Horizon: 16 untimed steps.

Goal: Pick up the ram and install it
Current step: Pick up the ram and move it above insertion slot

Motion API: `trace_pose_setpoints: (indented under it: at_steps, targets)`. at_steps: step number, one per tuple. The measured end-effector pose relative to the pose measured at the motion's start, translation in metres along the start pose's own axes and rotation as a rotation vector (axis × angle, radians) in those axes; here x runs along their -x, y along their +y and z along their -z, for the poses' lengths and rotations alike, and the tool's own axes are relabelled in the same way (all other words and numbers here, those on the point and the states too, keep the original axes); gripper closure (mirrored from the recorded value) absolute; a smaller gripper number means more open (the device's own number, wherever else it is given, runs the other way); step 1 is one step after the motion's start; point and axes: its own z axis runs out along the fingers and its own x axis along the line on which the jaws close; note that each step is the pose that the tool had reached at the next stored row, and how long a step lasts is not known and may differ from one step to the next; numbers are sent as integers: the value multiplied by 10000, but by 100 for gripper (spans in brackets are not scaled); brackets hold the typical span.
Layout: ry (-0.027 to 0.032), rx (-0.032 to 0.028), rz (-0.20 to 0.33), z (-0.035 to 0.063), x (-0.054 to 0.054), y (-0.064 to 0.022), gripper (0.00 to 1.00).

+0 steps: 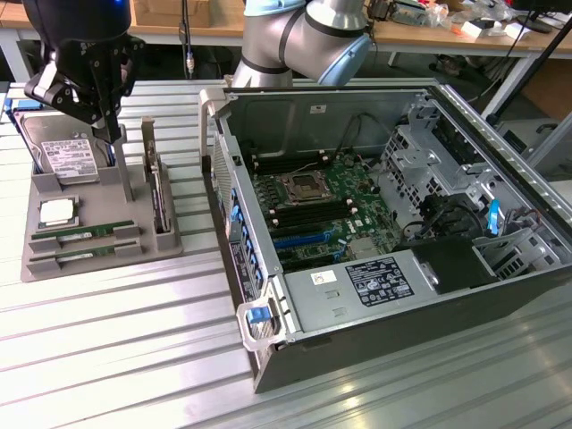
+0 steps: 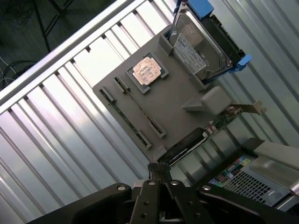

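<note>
**Claw shut and empty above the parts tray; both ram sticks in their slots**

A grey parts tray [image 1: 98,210] sits on the ribbed metal tabletop [image 1: 116,340] at the exterior view's left. At its far end a hard drive [image 1: 67,156] with a white label leans in a holder. Just in front of it, a square silver processor chip [image 1: 55,212] lies in a shallow pocket. Nearer the camera, two long grooves each hold a green stick. The upper ram stick [image 1: 76,234] lies just beside the chip, and the lower ram stick [image 1: 85,253] runs parallel to it along the tray's near edge. Both are seated in their grooves, with nothing touching them. An expansion card [image 1: 159,192] stands on edge in a slot on the tray's right side.

The open computer case [image 1: 402,344] fills the centre and the exterior view's right. Inside it lies the motherboard [image 1: 313,210], with a processor socket [image 1: 299,189] flanked by long memory slots, some of them blue. A silver power supply [image 1: 375,281] with a dark label sits toward the near wall, and black cables and drive bays fill the right end.

In the wrist view, the fingers of the claw [image 2: 161,171] are pressed together, pinching nothing. In the upper left of the exterior view, the claw hangs high above the tray's near right part, by the expansion card and well clear of both ram sticks.
</note>
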Motion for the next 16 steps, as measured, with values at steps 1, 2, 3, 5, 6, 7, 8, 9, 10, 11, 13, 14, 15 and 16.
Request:
trace_pose_setpoints:
  at_steps: [1, 2, 3, 5, 6, 7, 8, 9, 10, 11, 13, 14, 15, 16]
  targets:
    - [4, 2, 91, 0, 0, 0, 89]
    - [7, 4, 148, -1, 0, 0, 89]
    - [11, 6, 247, -1, 0, 0, 89]
    - [15, 8, 340, -1, 0, 0, 89]
    - [16, 9, 372, -2, 0, 0, 89]
    - [18, 10, 430, -2, 0, 0, 89]
    - [22, 12, 490, -2, 0, 0, 89]
    - [25, 13, 564, -2, 0, 0, 89]
    - [28, 15, 636, -2, 0, 0, 89]
    - [30, 16, 672, -2, 0, 0, 89]
    - [35, 19, 778, -2, 0, 0, 89]
    - [37, 20, 835, -2, 0, 0, 89]
    - [40, 22, 895, -2, 0, 0, 89]
    - [43, 23, 963, -2, 0, 0, 89]
